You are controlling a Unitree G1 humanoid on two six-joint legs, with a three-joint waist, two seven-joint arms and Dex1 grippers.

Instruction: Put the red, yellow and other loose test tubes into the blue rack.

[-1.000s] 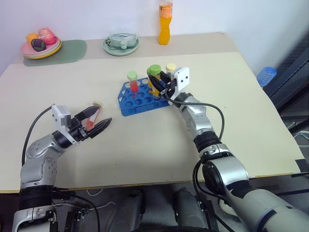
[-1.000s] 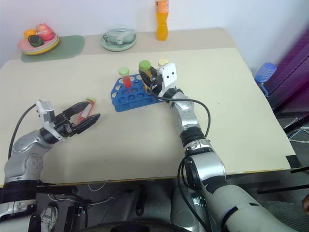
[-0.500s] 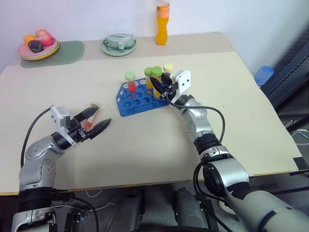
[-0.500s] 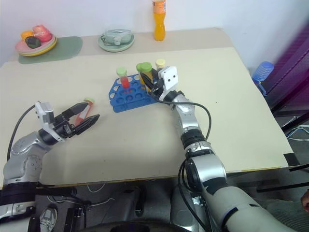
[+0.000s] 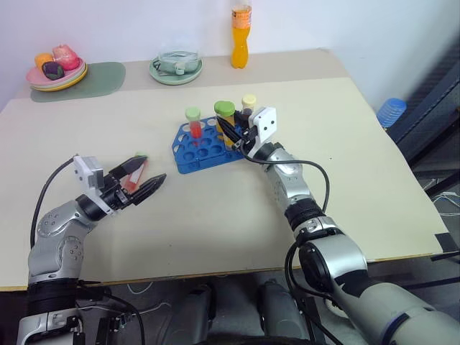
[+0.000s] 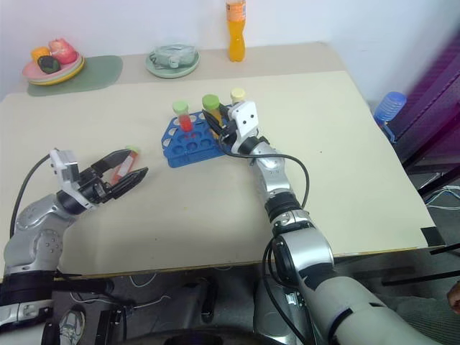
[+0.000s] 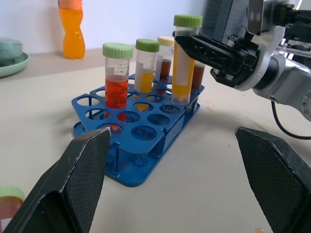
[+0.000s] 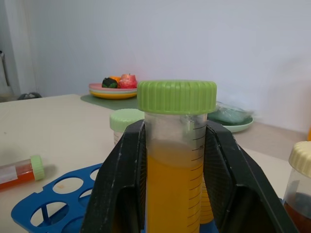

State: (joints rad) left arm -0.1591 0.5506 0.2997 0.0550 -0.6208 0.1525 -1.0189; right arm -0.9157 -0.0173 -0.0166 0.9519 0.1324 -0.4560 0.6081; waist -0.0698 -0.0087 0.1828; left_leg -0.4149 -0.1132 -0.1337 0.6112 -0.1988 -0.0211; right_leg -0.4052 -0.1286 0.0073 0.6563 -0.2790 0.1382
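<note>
Right wrist view: right gripper (image 8: 177,160) is pinched on a clear plastic test tube with orange-yellow liquid and a green screw cap (image 8: 176,160), one finger on each side, tube upright, long axis vertical.

Left wrist view puts that tube's bottom (image 7: 183,73) down at the blue plastic grid rack (image 7: 141,145), in the rack's front row; can't tell if it is fully seated or just hovering in the hole. Rack already carries a red-liquid tube with a green cap (image 7: 117,77), another yellow-liquid tube (image 7: 146,68) and a dark brown tube with a pale cap (image 7: 165,60).

Left eye view: rack (image 5: 205,149) sits centre of the beige surface (image 5: 345,165), right gripper (image 5: 235,131) at its right end. Left gripper (image 5: 141,181) is at lower left, fingers spread wide, holding nothing.

Key relation: one loose red-liquid tube with a green cap (image 5: 135,172) lies flat on the surface just behind the left gripper's spread fingers, long axis roughly along them. Left arm is clearly the nearer one; rack lies well to the upper right of it. My read: right drops its tube, left takes the red one.
</note>
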